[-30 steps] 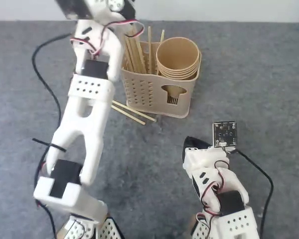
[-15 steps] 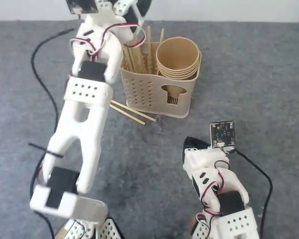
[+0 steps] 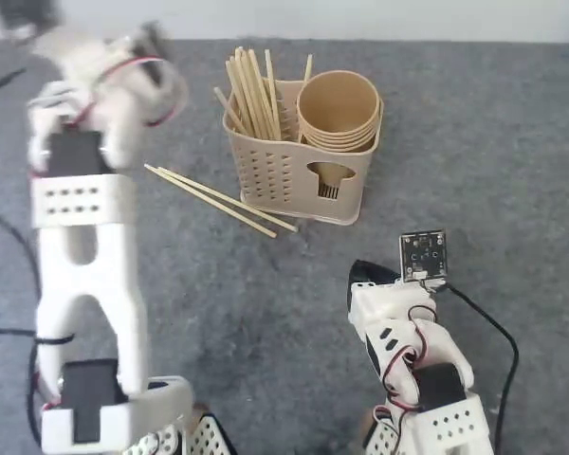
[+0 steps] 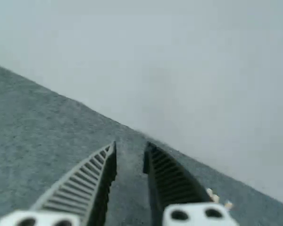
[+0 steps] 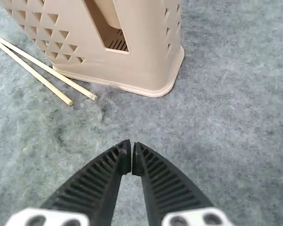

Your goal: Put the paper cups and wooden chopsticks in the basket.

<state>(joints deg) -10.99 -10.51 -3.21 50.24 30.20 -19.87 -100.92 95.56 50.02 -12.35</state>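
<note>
Paper cups (image 3: 338,106) are stacked in the basket (image 3: 294,180), with a bunch of chopsticks (image 3: 251,90) upright in the compartment at their 9 o'clock. Two loose chopsticks (image 3: 218,200) lie flat on the table (image 3: 512,142), side by side. In the high view their long axis runs 10 to 4 o'clock, with the 4 o'clock ends just beside the basket's foot.

Left gripper (image 4: 131,147): jaws a little apart, nothing between them, aimed at the wall beyond the table's far edge. Right gripper (image 5: 131,143): jaws together, empty, low over the table. From it the pair's nearer ends sit at about 10 o'clock.

I judge the right jaws nearer those ends and the left arm nearer the far ends. A grasp should close across the 10-to-4 axis, not along it.
</note>
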